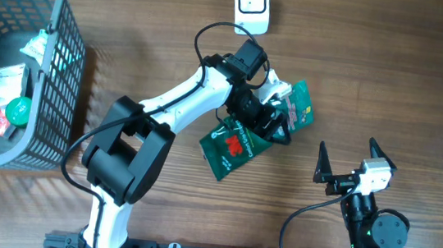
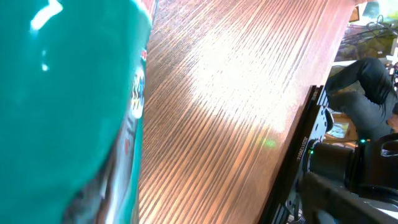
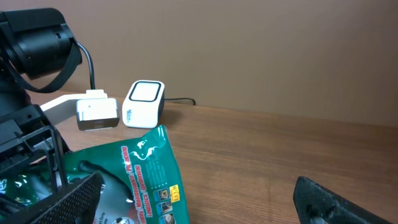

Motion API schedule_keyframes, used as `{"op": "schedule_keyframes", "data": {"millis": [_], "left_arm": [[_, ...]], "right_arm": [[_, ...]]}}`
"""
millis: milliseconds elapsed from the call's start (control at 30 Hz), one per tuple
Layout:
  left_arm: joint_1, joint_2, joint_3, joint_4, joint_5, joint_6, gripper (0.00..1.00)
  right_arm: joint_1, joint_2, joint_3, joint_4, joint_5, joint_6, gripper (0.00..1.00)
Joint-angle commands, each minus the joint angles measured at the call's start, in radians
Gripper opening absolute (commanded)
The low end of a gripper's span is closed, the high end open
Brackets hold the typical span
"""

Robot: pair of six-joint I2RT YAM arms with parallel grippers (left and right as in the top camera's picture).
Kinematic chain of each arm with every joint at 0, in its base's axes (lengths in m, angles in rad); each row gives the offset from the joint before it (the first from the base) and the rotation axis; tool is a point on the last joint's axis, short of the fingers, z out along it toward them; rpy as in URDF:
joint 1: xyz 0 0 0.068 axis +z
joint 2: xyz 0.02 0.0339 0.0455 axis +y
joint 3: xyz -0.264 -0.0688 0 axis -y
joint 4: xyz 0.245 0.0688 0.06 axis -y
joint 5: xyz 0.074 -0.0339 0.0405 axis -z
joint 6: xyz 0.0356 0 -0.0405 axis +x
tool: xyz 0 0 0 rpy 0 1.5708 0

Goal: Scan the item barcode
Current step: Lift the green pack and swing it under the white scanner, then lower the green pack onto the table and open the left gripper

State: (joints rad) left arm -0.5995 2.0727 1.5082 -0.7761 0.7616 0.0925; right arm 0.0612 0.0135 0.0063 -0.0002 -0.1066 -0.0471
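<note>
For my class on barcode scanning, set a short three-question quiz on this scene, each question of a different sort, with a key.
1. True or false: the green packet lies inside the basket.
2. What sits beyond the packet, at the top of the overhead view? A) a white scanner B) a red mug C) a keyboard
3. Fill in: the right tool stands ____ and holds nothing.
Key: 1 false; 2 A; 3 open.
</note>
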Motion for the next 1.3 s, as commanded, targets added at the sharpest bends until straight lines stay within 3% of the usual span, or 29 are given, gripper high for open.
{"op": "schedule_keyframes", "data": {"millis": [0,200,333,500,533,567,600,633,700,1000,1167,1267], "left_arm": [[0.037,-0.030,0.066,-0.019,-0.013,0.008,1.00],[0.182,-0.189,0.288,-0.124,-0.127,-0.029,1.00],[0.263,-0.320,0.332,-0.132,-0.167,-0.087,1.00],[0.237,-0.397,0.332,-0.259,-0.161,-0.100,1.00],[0.220,-0.397,0.331,-0.277,-0.161,-0.100,0.95],[0.201,-0.393,0.324,-0.281,-0.161,-0.100,0.76],[0.179,-0.390,0.322,-0.283,-0.161,-0.100,0.32],[0.163,-0.387,0.322,-0.282,-0.161,-0.100,0.18],[0.124,-0.383,0.322,-0.274,-0.161,-0.100,0.04],[-0.021,-0.306,0.273,-0.165,-0.177,-0.111,0.04],[-0.058,-0.181,0.200,-0.056,-0.457,-0.351,0.04],[-0.055,-0.081,0.173,-0.005,-0.650,-0.653,0.04]], "right_arm": [[0.003,-0.009,-0.001,0.003,0.014,-0.003,1.00],[0.003,-0.009,-0.001,0.003,0.014,-0.003,1.00],[0.003,-0.009,-0.001,0.003,0.014,-0.003,1.00],[0.003,-0.009,-0.001,0.003,0.014,-0.003,1.00],[0.003,-0.009,-0.001,0.003,0.014,-0.003,1.00],[0.003,-0.009,-0.001,0.003,0.014,-0.004,1.00],[0.003,-0.009,-0.001,0.003,0.014,-0.004,1.00],[0.003,-0.009,-0.001,0.003,0.014,-0.003,1.00],[0.003,-0.009,-0.001,0.003,0.014,-0.004,1.00],[0.003,-0.009,-0.001,0.003,0.014,-0.003,1.00],[0.003,-0.009,-0.001,0.003,0.014,-0.003,1.00],[0.003,-0.009,-0.001,0.003,0.014,-0.003,1.00]]}}
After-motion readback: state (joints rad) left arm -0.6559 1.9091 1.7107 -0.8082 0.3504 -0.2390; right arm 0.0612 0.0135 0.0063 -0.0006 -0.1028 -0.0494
